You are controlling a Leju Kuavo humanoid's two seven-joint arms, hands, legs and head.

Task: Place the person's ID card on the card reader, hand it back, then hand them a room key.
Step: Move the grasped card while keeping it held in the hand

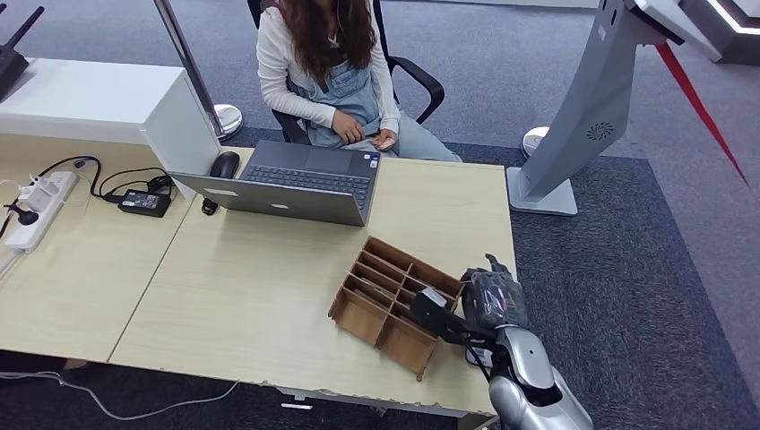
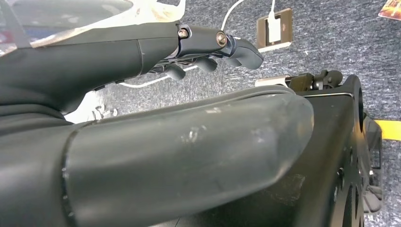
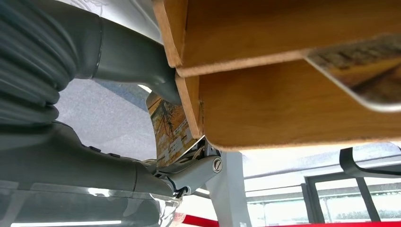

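Your right hand [image 1: 491,298] sits at the far right corner of the wooden divider box [image 1: 394,302] on the table [image 1: 269,296], pinching a printed card [image 3: 170,127] between thumb and fingers, right against the box's wall.

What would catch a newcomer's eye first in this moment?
The robot's right hand sits at the wooden divider box near the table's front right edge, pinching a printed card against the box's edge. Across the table, a seated person waits behind an open laptop.
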